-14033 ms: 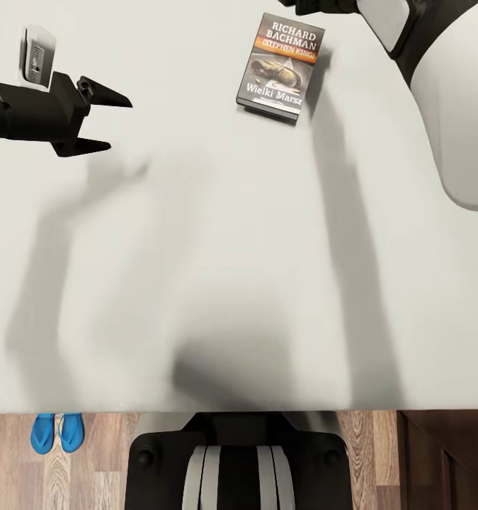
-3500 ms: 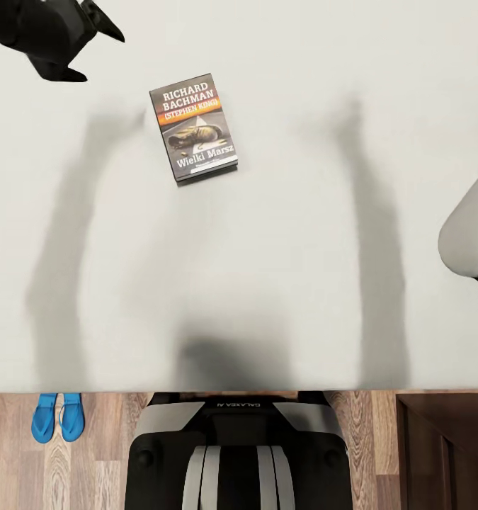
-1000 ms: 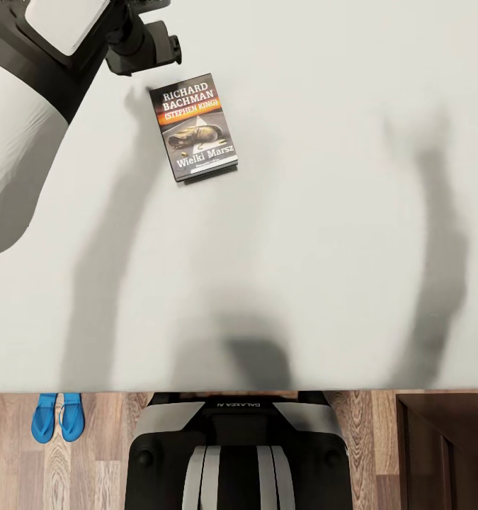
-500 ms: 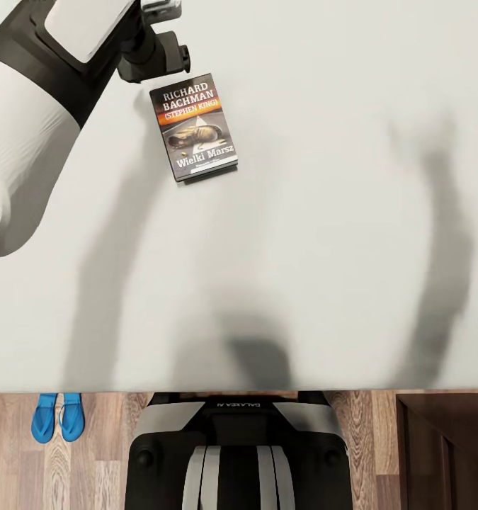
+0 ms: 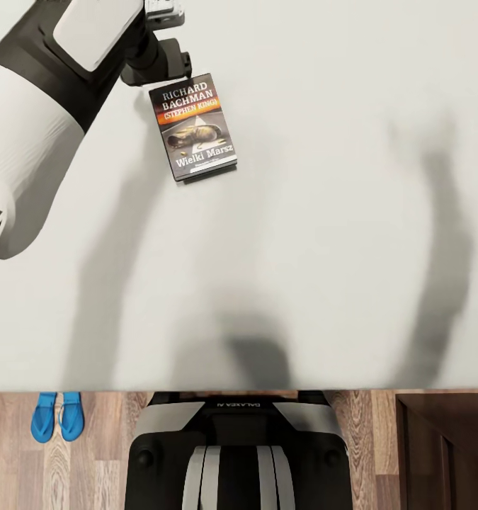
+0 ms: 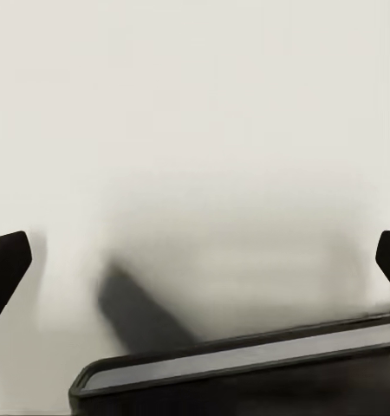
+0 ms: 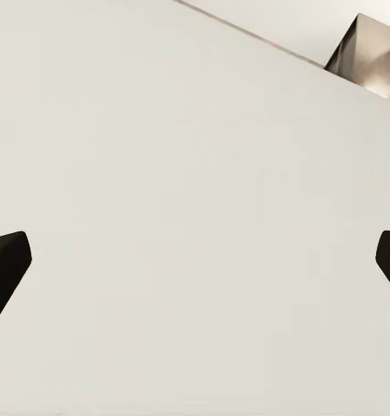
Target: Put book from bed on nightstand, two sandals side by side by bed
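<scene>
Pale mattress (image 5: 323,234): dark paperback (image 5: 194,127), white lettering, orange band; left claw (image 6: 195,260) spread wide, empty

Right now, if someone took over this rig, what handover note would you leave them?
Left claw: open, empty, poised at the book's far edge; no grasp yet.
Right claw: open, empty, over bare mattress.
Book lies flat on the bed, cover up.
Sandals: side by side on the floor next to the bed; that part looks done.
Left to do: grip the book and carry it to a nightstand; dark wooden furniture shows at the bed's near right corner.
</scene>
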